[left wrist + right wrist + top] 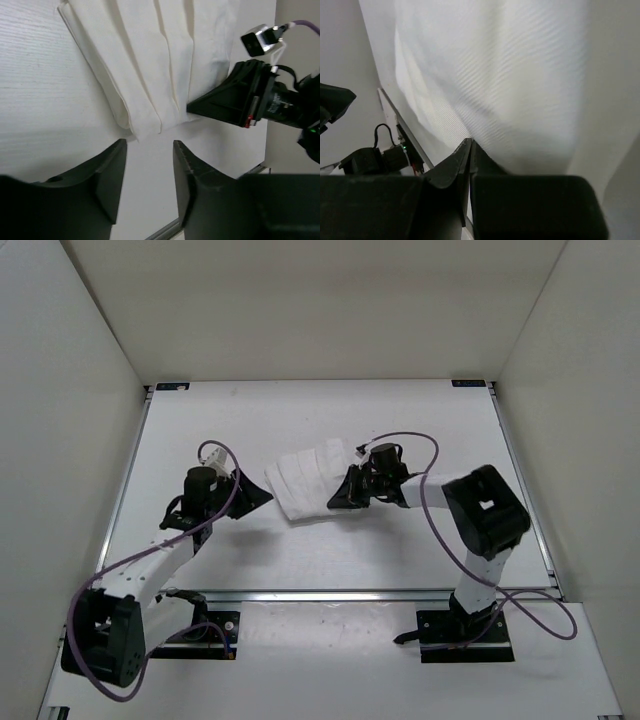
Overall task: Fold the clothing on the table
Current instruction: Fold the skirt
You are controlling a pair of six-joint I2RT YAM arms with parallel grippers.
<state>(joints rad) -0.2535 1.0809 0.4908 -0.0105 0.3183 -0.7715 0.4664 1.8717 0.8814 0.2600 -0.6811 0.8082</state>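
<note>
At the near edge of the flat white table with thin metal rails, the two arm bases sit side by side, each trailing a purple cable. Both arms reach inward toward the middle of the tabletop.

The black left gripper is low over the table with its jaws about half open and nothing between them. In the left wrist view its two fingers frame a strip of bare table. The near corner of the thin white pleated fabric clothing lies just beyond that gap, apart from both fingers.

The black right gripper comes in from the opposite side, its jaws closed tight, fingertip against fingertip. In the left wrist view its pointed tip touches the clothing at the near right edge, where the pleat creases end. In the right wrist view the cloth fills most of the picture and runs down to the closed right gripper. Whether any fabric is pinched between the tips cannot be told.

The clothing lies flat near the middle of the table, between the two grippers, tilted so its parallel creases run diagonally. Its left edge shows stacked layers.

Beyond it the table runs on to its far rail, and the white enclosure walls rise behind and at both sides.
</note>
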